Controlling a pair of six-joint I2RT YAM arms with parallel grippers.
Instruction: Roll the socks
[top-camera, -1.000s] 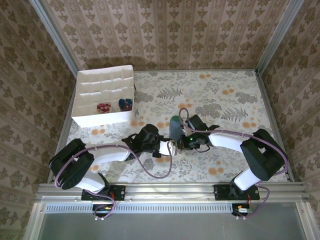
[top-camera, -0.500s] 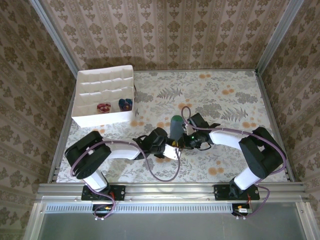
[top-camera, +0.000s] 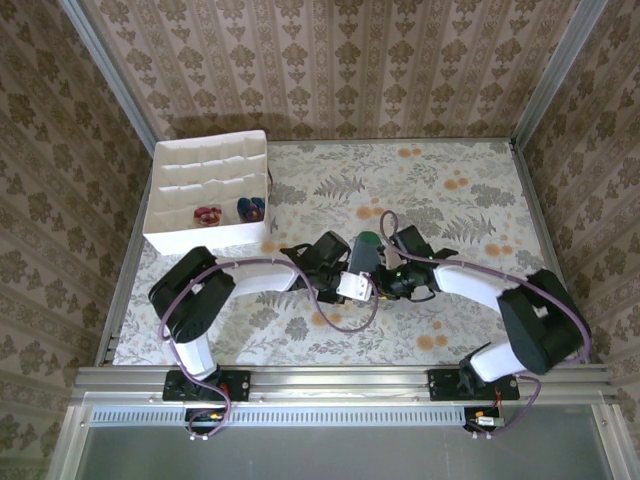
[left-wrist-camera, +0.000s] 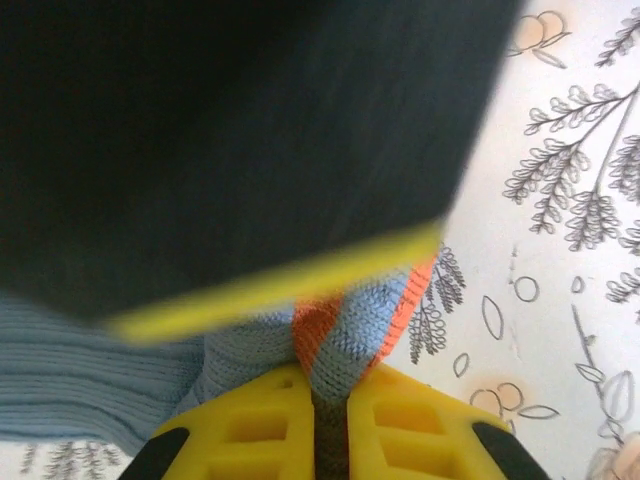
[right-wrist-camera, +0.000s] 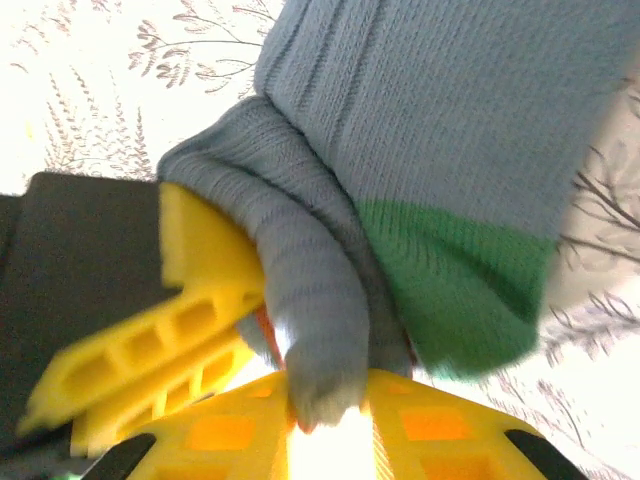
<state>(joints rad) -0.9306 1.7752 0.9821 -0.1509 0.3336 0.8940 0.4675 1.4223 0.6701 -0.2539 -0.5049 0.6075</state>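
Note:
The grey-blue sock (top-camera: 364, 250) with green toe and orange cuff hangs bunched between both grippers at the table's middle. My left gripper (top-camera: 347, 282) is shut on its orange-edged cuff (left-wrist-camera: 345, 335), which is pinched between the yellow fingers (left-wrist-camera: 265, 430). My right gripper (top-camera: 388, 279) is slightly open around a grey fold (right-wrist-camera: 320, 330) of the same sock, with the green toe (right-wrist-camera: 460, 290) beside it. The two grippers nearly touch. Two rolled socks, one peach and maroon (top-camera: 207, 214), one purple and teal (top-camera: 251, 207), lie in the white box.
The white partitioned box (top-camera: 200, 239) stands at the back left, close to the left arm's elbow. Patterned walls close in the table (top-camera: 460, 190) on three sides. Open floral tabletop lies to the right and behind the grippers.
Both grippers have shifted right with the sock between them. The left arm has stretched further toward the middle, and the sock now sits lower and more bunched.

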